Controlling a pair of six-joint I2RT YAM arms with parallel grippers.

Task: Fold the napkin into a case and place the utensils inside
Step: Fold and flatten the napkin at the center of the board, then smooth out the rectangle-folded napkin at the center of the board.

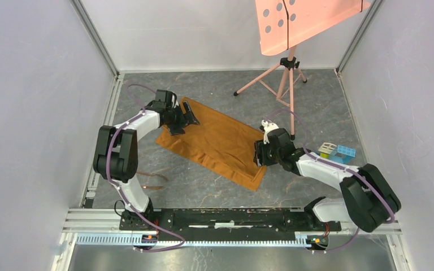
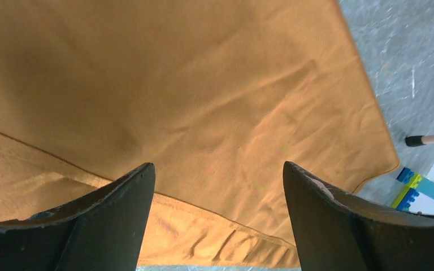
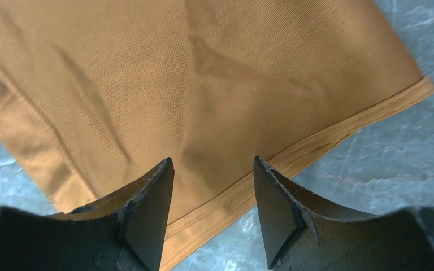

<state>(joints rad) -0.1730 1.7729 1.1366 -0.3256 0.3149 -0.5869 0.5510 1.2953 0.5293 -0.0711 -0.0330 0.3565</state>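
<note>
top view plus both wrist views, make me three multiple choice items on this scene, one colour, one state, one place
1. The napkin is:
A) orange-brown
B) blue
C) white

2. The left tool is:
A) shut on the napkin
B) open, holding nothing
C) shut on a utensil

3. The utensils lie:
A) on the napkin
B) in the left tool
C) on the table, off the napkin

Key:
1 A, the cloth shows orange-brown in every view.
2 B, the left wrist view shows it gaping wide above the cloth.
3 C, thin copper pieces rest on bare table apart from the napkin.
</note>
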